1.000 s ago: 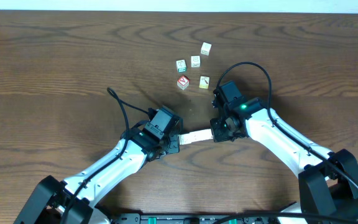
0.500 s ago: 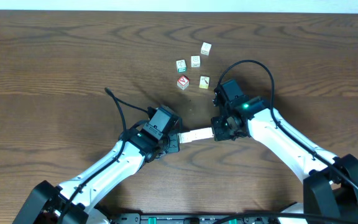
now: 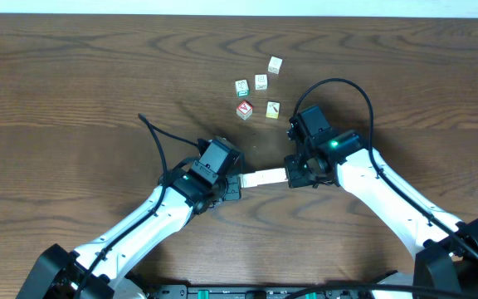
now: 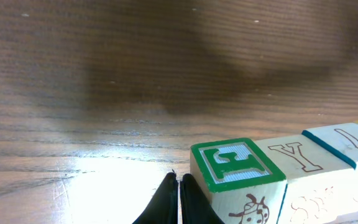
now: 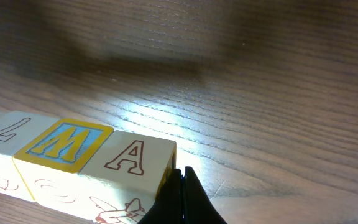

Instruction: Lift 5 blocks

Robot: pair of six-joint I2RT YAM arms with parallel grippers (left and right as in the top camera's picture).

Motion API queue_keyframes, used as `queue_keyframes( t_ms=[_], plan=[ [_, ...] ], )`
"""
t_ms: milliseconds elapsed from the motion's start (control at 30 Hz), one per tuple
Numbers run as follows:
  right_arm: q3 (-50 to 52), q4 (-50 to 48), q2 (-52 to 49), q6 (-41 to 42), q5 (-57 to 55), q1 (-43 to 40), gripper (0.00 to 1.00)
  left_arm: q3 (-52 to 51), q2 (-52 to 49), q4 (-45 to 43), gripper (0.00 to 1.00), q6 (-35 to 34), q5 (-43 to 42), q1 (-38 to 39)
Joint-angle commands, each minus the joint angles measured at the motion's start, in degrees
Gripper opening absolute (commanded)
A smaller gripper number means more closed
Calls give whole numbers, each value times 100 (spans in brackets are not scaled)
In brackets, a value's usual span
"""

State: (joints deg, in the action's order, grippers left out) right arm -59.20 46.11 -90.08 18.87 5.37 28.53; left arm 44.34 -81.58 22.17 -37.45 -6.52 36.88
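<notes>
Overhead: we see left gripper (image 3: 237,184) and right gripper (image 3: 289,173), both closed empty, squeezing the block row (image 3: 261,177) between them; loose cubes (image 3: 260,81) at twelve o'clock.

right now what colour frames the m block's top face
Yellow, around a light blue face on the M block; clearest in the right wrist view.

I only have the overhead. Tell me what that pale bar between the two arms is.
Observer: A row of letter blocks. The left wrist view shows a green-framed E block at its end.
Operator: Give me the other end.
Observer: The right wrist view shows an A block last, with a yellow-framed M block next to it.
Operator: Report the fingers.
Observer: Both pairs are shut: the left fingers beside the E, the right fingers beside the A.
</notes>
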Motion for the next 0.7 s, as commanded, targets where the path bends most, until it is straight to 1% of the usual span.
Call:
queue_keyframes(
  t_ms=[0,667],
  plan=[
    [-254,-146,107,-24,1860,533,1,656,229,-374,7,57,-1102,280],
    [-612,109,170,-24,1845,533,1,920,337,-166,7,122,-1082,280]
  ],
)
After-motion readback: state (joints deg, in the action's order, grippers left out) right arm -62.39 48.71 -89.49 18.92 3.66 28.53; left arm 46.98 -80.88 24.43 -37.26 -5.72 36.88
